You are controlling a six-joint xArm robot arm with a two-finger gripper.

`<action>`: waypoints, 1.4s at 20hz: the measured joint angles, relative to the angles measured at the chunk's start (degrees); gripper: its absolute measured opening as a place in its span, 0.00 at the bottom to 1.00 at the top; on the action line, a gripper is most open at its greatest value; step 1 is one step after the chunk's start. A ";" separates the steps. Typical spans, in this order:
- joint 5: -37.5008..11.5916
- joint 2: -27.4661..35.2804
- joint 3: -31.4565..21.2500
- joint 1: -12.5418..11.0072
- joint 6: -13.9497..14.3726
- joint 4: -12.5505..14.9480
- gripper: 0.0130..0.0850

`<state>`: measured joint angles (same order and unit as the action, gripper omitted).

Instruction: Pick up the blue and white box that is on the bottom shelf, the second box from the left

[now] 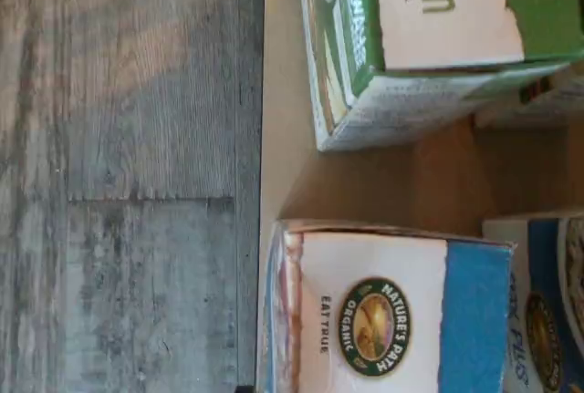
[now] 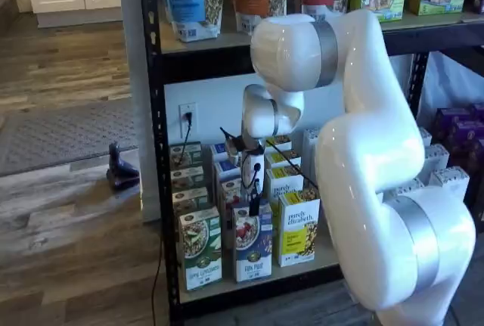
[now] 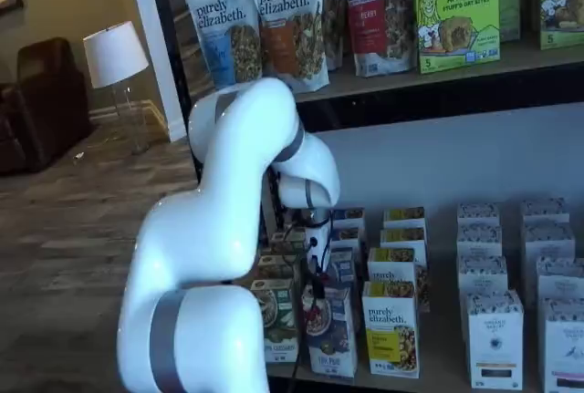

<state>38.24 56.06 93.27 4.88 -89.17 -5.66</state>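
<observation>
The white jointed robot arm fills both shelf views. Its gripper hangs over the small blue and white cardboard box at the front edge of the pale tan bottom shelf, beside a green and white carton. I cannot tell whether the fingers are parted.

Granola bags and a green Bobo's box line the top of the frame. A white lamp stands upper left. Lower centre, a yellow and white carton; a green and white carton lower left.

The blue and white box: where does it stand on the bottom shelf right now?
In both shelf views, the blue and white box stands at the bottom shelf's front edge, between the green and white carton and the yellow and white carton.
</observation>
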 joint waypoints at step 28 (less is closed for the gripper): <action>1.10 8.63 6.68 0.66 7.33 8.27 1.00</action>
<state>39.33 64.70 99.95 5.54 -81.84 2.60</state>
